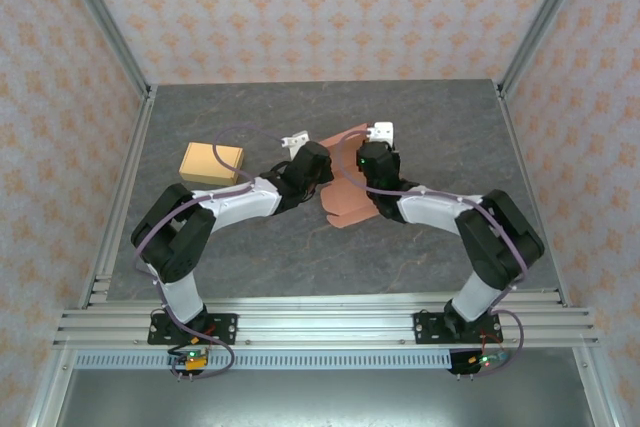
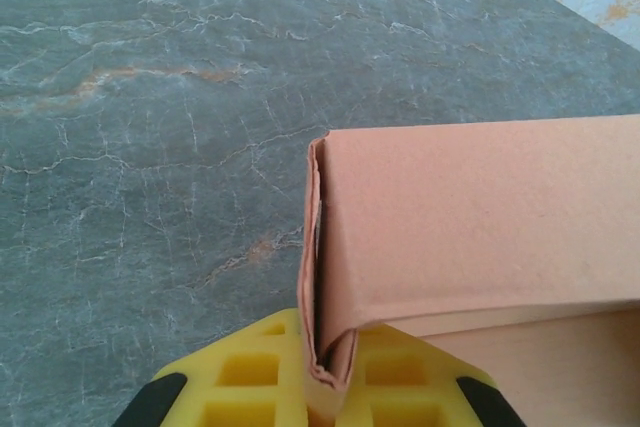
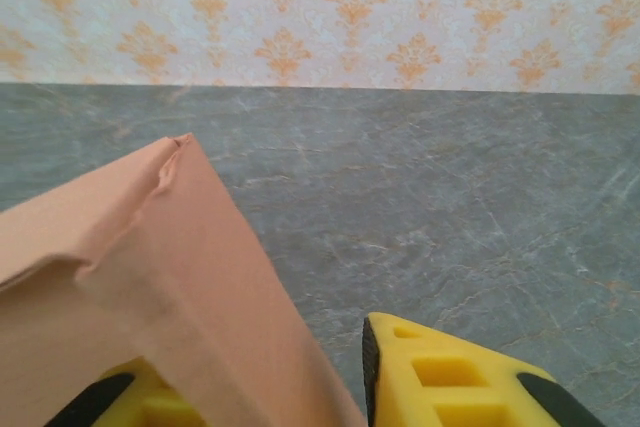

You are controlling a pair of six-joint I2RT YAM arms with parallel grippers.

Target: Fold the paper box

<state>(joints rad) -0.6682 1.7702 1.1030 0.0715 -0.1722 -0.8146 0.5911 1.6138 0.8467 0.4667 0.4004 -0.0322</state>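
Salmon-pink paper box [image 1: 345, 192], part-folded with creased flaps, sits mid-table [image 1: 300, 257] between both arms, right of a tan folded box [image 1: 211, 162]. Its long axis runs near-to-far, the far end leaning slightly left. Left gripper [image 2: 325, 387] pinches a doubled folded edge. Right gripper [image 3: 250, 392] is spread, with a panel between its fingers.

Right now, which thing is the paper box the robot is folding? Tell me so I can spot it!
Look at the middle of the grey marbled table. There is a salmon-pink paper box, part-folded, with bent-up sides. The tan cardboard box to its left is yellower, tidy and rectangular.
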